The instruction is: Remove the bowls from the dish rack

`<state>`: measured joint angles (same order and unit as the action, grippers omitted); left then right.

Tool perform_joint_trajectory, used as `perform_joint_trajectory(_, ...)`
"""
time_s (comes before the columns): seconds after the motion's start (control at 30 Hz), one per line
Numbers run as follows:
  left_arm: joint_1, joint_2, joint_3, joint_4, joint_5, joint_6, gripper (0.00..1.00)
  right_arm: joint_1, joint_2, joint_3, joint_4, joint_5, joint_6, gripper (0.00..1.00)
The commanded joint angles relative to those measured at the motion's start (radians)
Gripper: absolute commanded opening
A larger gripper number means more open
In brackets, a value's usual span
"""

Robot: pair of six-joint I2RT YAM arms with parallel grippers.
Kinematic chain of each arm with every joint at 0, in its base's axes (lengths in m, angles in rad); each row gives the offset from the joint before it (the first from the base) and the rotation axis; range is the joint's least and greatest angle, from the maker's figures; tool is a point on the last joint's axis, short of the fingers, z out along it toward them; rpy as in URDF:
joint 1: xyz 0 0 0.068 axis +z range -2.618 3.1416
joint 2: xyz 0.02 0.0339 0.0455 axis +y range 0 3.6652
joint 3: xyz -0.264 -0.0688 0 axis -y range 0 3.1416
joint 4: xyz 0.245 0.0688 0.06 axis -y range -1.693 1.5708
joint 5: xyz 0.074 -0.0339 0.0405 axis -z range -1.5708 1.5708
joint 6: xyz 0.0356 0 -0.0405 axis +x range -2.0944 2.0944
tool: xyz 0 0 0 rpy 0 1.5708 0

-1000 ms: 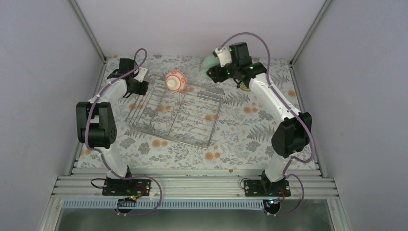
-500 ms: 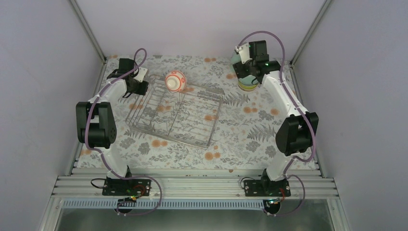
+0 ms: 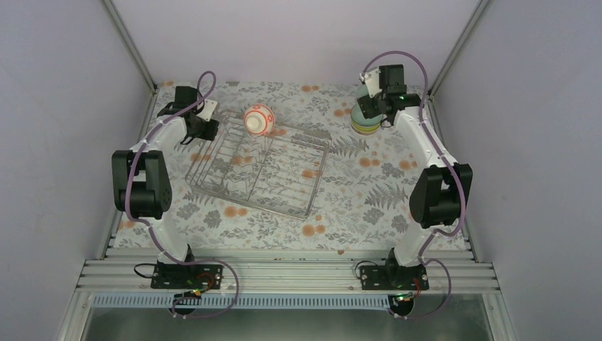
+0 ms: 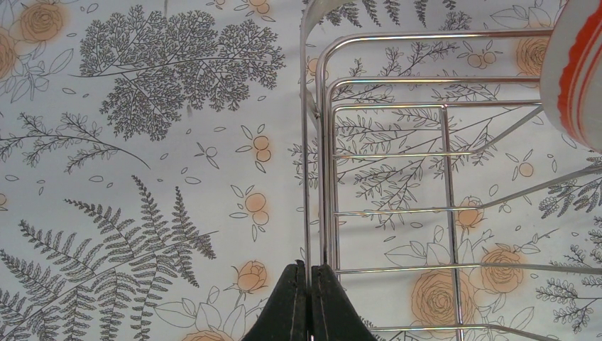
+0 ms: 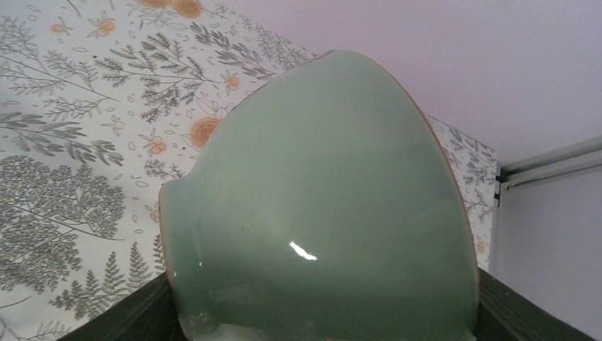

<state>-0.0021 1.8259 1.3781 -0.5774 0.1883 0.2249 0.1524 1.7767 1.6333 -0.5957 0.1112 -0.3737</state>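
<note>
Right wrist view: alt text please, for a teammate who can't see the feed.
A pale mint green bowl fills most of the frame, tipped on its side with its foot to the lower left, gripped between dark jaws at the bottom corners. Behind it are the floral table cover and a pale wall.

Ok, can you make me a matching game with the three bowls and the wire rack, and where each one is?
Things:
1. white bowl with orange-red pattern
2. mint green bowl
3. yellow-green bowl
4. dish rack

Places:
A. rim pinched in the left arm's jaws
B. on the table, far right
C. at the far end of the rack
D. held in the right arm's jaws

Pairs: 1-C, 2-D, 3-B, 4-A
</note>
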Motion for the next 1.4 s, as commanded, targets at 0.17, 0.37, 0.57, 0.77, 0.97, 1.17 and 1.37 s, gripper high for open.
perform_joint_trajectory(0.17,-0.004,-0.028,-0.007,-0.006,0.054,0.017,0.02,-0.041,0.04,-0.032,0.129,0.004,-0.011,0.3)
perform_joint_trajectory(0.37,-0.005,-0.029,-0.01,-0.01,0.058,0.017,0.02,-0.04,0.069,-0.051,0.16,0.001,-0.012,0.3)
perform_joint_trajectory(0.57,-0.003,-0.029,-0.017,-0.009,0.054,0.02,0.02,-0.04,0.109,-0.033,0.151,-0.017,0.001,0.3)
perform_joint_trajectory(0.77,-0.004,-0.031,-0.019,-0.01,0.056,0.021,0.02,-0.036,0.138,-0.027,0.136,-0.005,-0.003,0.33)
perform_joint_trajectory(0.97,-0.003,-0.025,-0.012,-0.013,0.063,0.019,0.02,-0.022,0.136,-0.039,0.117,-0.003,-0.012,0.38)
perform_joint_trajectory(1.17,-0.003,-0.021,-0.004,-0.018,0.069,0.02,0.02,-0.011,0.118,-0.064,0.106,0.014,-0.034,0.46)
perform_joint_trajectory(1.37,-0.004,-0.021,-0.001,-0.019,0.077,0.018,0.02,0.016,0.068,-0.144,0.142,0.078,-0.061,0.41)
